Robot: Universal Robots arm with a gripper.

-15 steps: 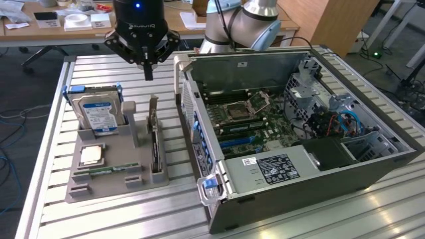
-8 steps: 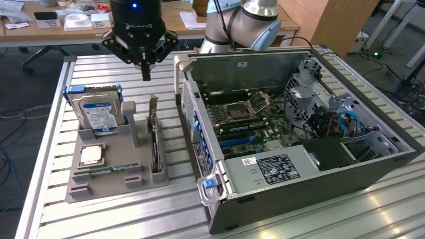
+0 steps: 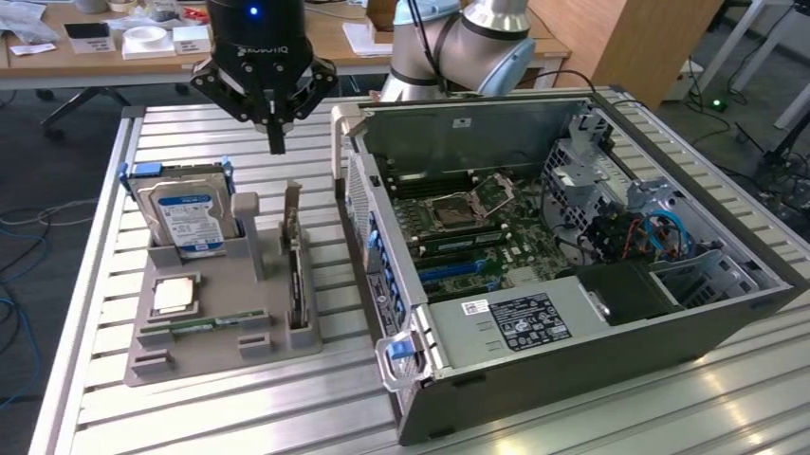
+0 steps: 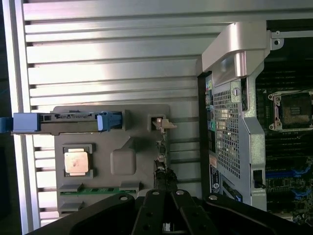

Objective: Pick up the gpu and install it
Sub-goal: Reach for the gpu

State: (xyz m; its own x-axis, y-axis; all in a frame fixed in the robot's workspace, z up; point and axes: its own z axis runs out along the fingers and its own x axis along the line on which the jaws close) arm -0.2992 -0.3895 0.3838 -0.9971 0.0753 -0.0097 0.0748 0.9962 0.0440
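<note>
The tool (image 3: 276,131), closed and empty, hangs above the gpu (image 3: 294,261), which stands edge-up in the grey holder (image 3: 190,360). A clean grasp probably means straddling that thin edge squarely.

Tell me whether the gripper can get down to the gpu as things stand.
Probably yes. The gripper hangs above the gpu, which stands on edge in the grey holder with open air over its top edge. The hard drive stands apart beside it. The fingers are shut, so they would need opening.
</note>
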